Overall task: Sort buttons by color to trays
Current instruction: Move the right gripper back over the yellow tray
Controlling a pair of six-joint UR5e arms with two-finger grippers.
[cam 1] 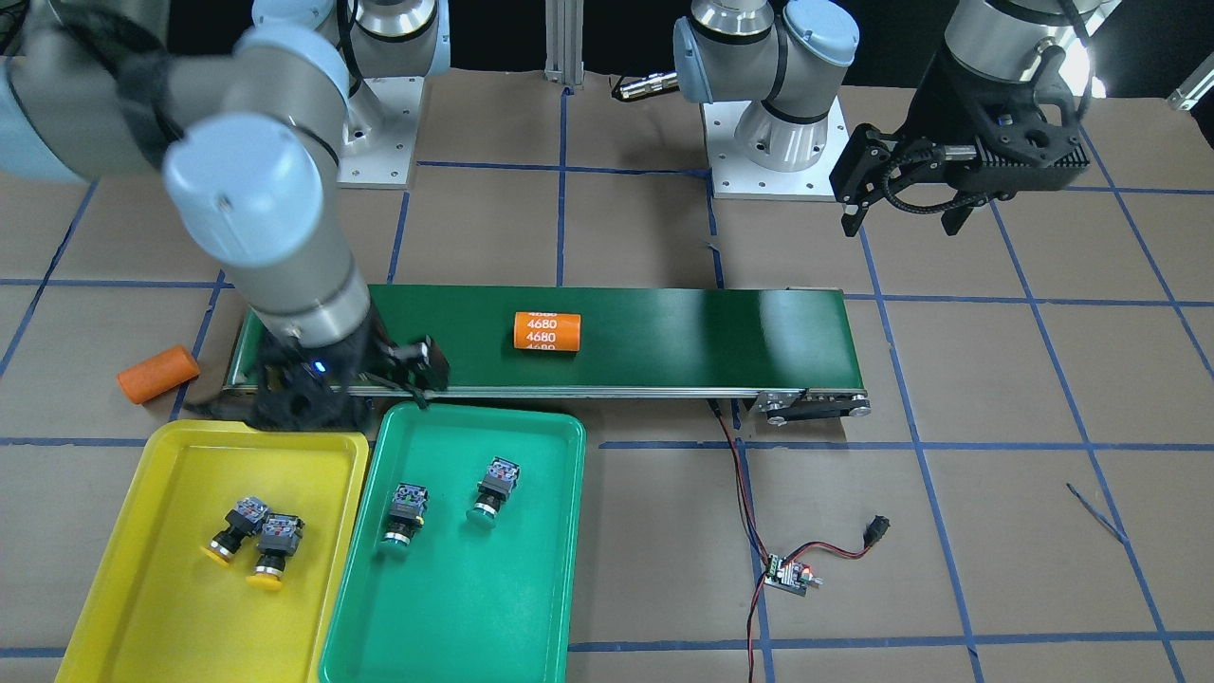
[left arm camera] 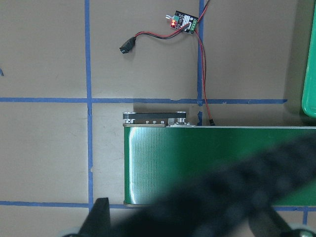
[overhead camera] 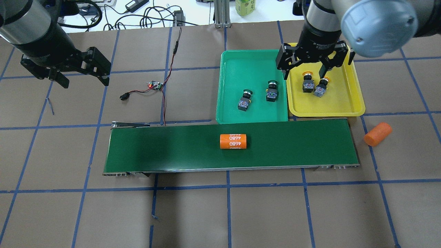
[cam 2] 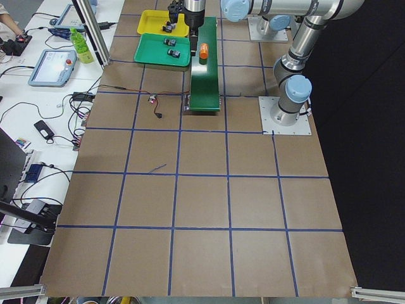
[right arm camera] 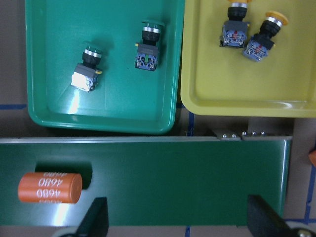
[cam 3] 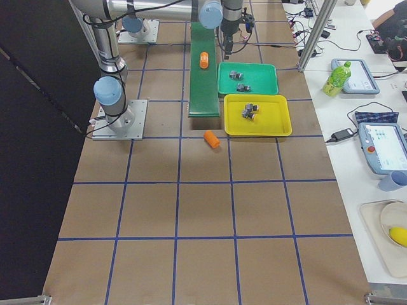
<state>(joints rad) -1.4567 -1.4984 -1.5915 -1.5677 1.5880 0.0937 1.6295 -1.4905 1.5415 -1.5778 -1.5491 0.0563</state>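
Note:
Two green-capped buttons (overhead camera: 244,101) (overhead camera: 272,92) lie on their sides in the green tray (overhead camera: 255,113). Two yellow-capped buttons (overhead camera: 307,84) (overhead camera: 321,89) lie touching each other in the yellow tray (overhead camera: 344,105). The right wrist view shows the green buttons (right arm camera: 86,74) (right arm camera: 148,49) and the yellow buttons (right arm camera: 234,32) (right arm camera: 261,42) again. My right gripper (overhead camera: 304,74) hangs open and empty, well above the trays near their belt-side rims. Far off at the other end of the table, my left gripper (overhead camera: 86,82) is open and holds nothing.
A long dark green conveyor belt (overhead camera: 172,148) runs beside the trays and carries an orange cylinder marked 4680 (overhead camera: 233,141). A plain orange cylinder (overhead camera: 378,133) lies on the table past the belt's end. A small circuit board (overhead camera: 155,85) with red-black wires sits near the left gripper.

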